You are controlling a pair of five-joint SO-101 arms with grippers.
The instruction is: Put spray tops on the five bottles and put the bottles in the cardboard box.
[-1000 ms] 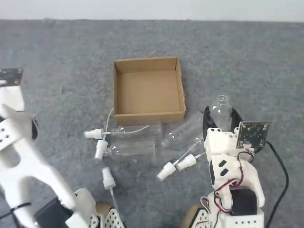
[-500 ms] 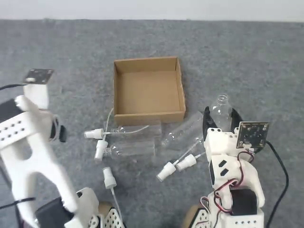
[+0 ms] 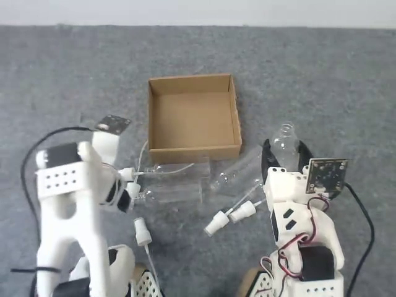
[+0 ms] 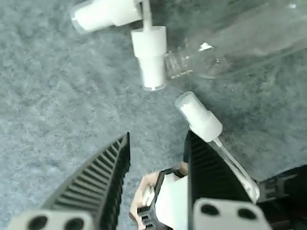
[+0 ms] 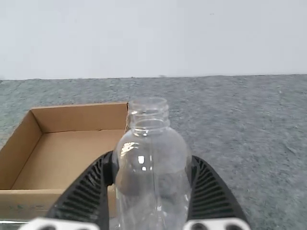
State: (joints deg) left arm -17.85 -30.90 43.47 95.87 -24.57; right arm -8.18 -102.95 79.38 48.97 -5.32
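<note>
My right gripper is shut on an upright clear bottle without a top, right of the cardboard box; the right wrist view shows the bottle between the fingers with the box behind it. Three more clear bottles lie in front of the box. My left gripper is open, hovering over a loose spray top. Another spray top lies against a bottle's neck. In the high view the left gripper sits left of those bottles.
More spray tops lie on the grey carpet: one near the box's left corner, one in front of the left arm, and two beside the right arm. The box is empty inside.
The left arm has swung in from the left edge toward the spray tops in front of the box. The right arm with its bottle has hardly moved.
</note>
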